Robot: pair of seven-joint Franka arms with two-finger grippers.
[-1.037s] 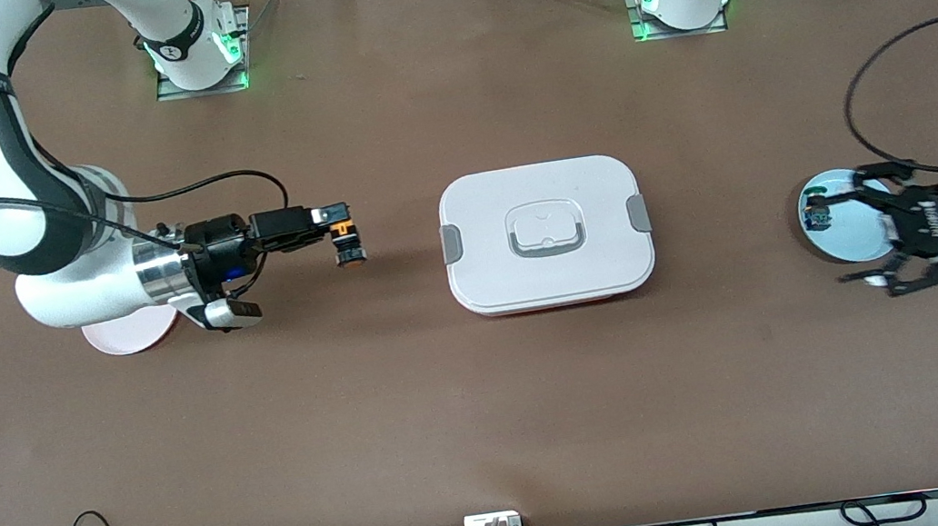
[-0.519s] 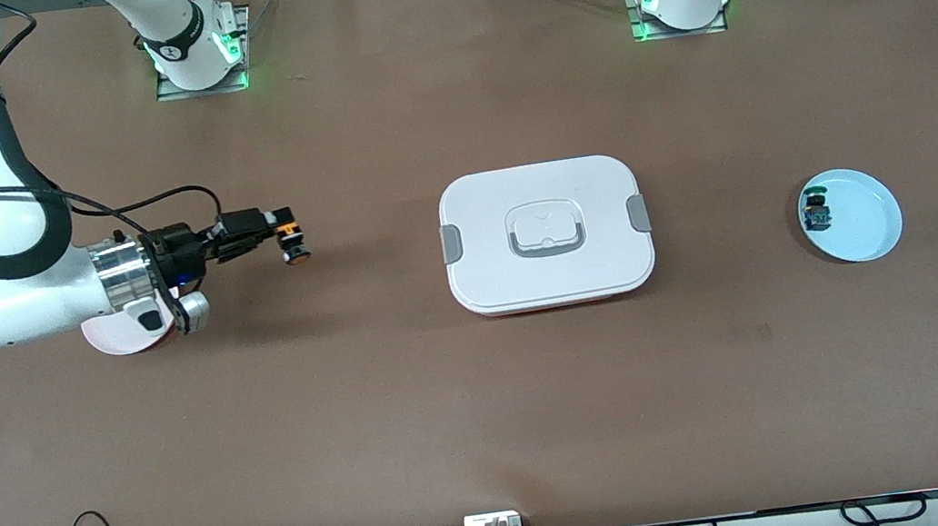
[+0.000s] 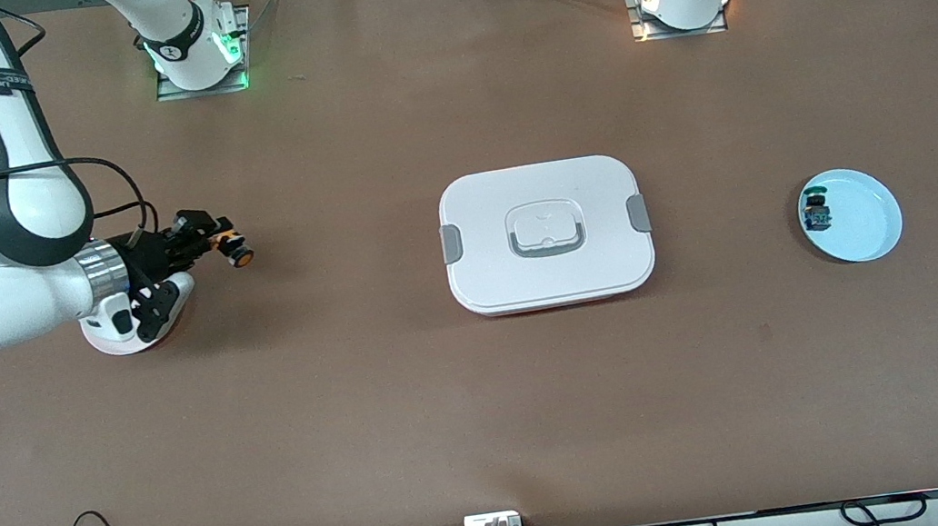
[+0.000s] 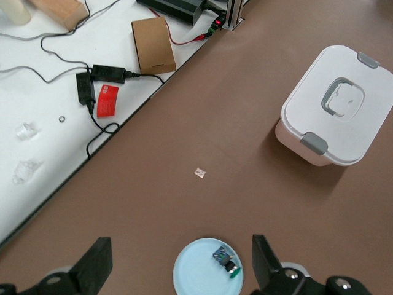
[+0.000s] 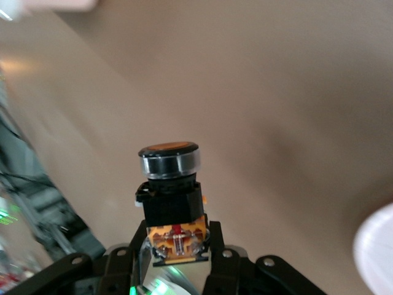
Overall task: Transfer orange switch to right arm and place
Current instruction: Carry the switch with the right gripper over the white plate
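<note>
The right arm [image 3: 1, 264] reaches in at its own end of the desk [image 3: 489, 407]; its right end effector [image 3: 214, 241] is clamped on the orange switch [image 3: 236, 253], which it holds in the air over bare desk just beside a pink plate [image 3: 133, 339] that the wrist partly covers; in the right wrist view the two fingers [image 5: 138, 261] pinch the switch's orange-marked base, and its black body and round orange cap stick out past them; the left end effector [image 4: 178, 270] is out of the front view, its fingers [image 4: 95, 264] spread wide apart and empty, high over a light blue plate [image 3: 873, 229] at the left arm's end; a small blue-and-green part [image 3: 815, 212] lies on that plate near its rim; a white lidded box [image 3: 546, 234] with grey clips sits mid-desk between the two plates.
</note>
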